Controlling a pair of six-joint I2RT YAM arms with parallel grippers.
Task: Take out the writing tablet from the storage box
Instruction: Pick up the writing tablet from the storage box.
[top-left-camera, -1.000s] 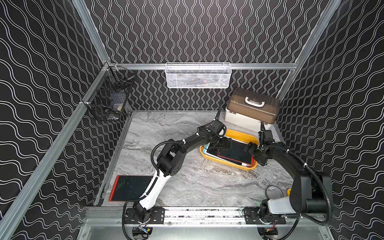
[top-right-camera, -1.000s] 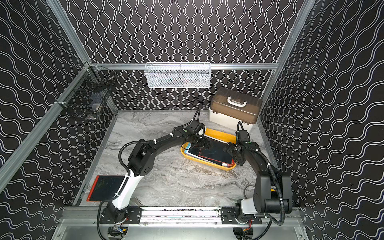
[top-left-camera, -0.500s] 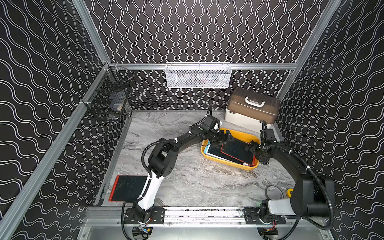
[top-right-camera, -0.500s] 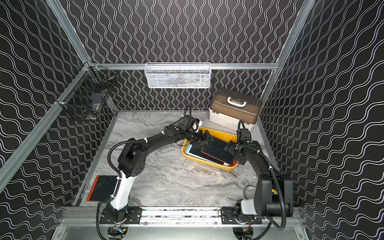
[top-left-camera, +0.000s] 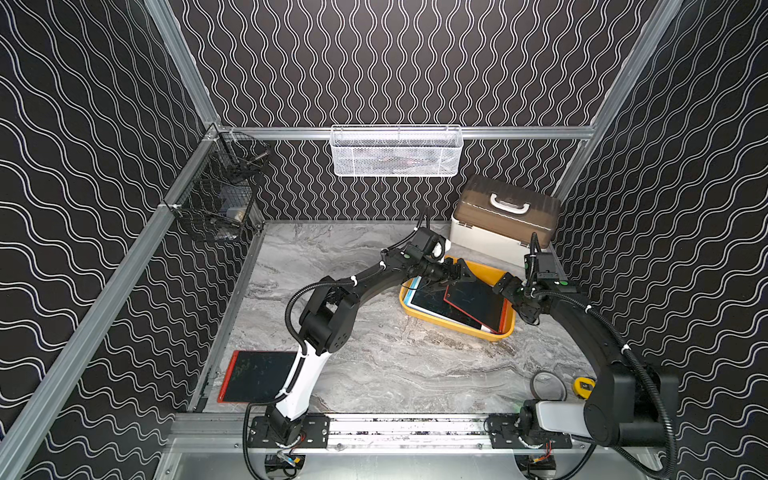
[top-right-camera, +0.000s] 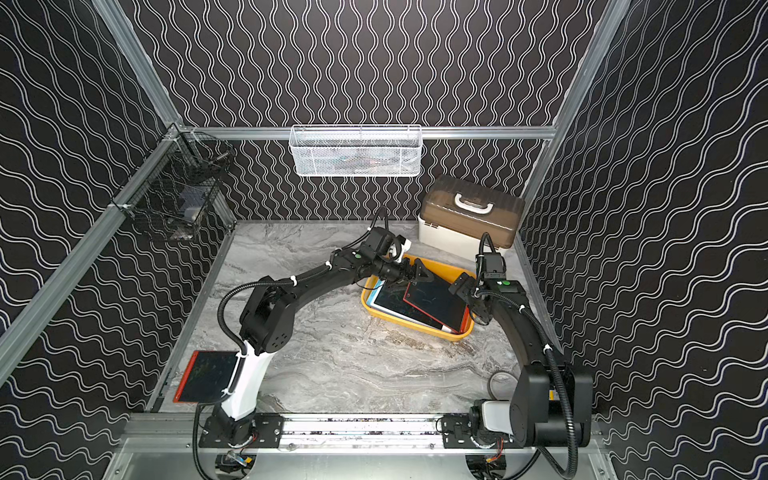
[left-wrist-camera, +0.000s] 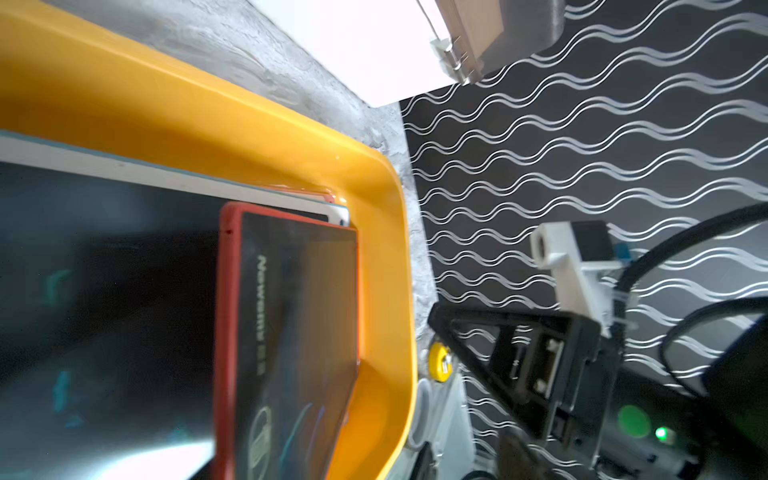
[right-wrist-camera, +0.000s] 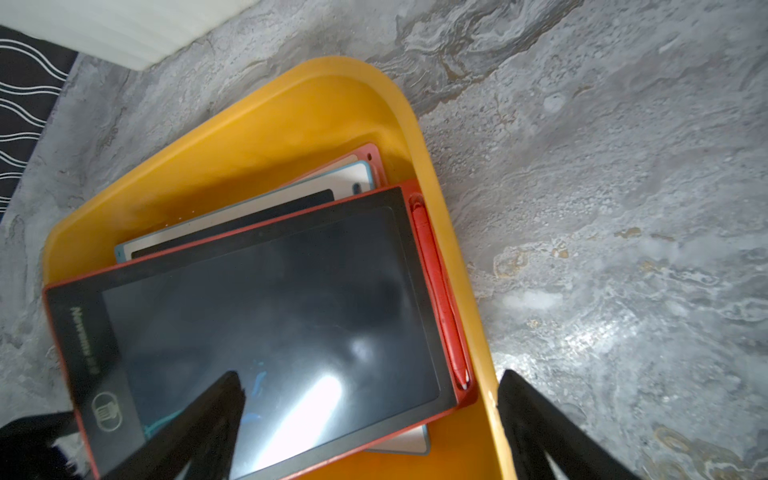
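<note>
Skew is new: the red-framed writing tablet (top-left-camera: 478, 305) now lies crooked atop the stack (top-left-camera: 424, 297) in the yellow storage box (top-left-camera: 449, 325), one edge below the wide-open right gripper (right-wrist-camera: 369, 376). Left gripper (top-left-camera: 460, 271) (jaws also apart) hovers by the opposite corner; lifting looks next.

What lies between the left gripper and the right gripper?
The red-framed writing tablet, resting in the yellow storage box, lies there, as both top views show.

Both top views: bright, evenly lit, sharp. Left wrist view: motion blur; cream plastic case wall (left-wrist-camera: 365, 45) blown out white. Right wrist view: glare patch on red-framed black writing tablet (right-wrist-camera: 257, 316).
</note>
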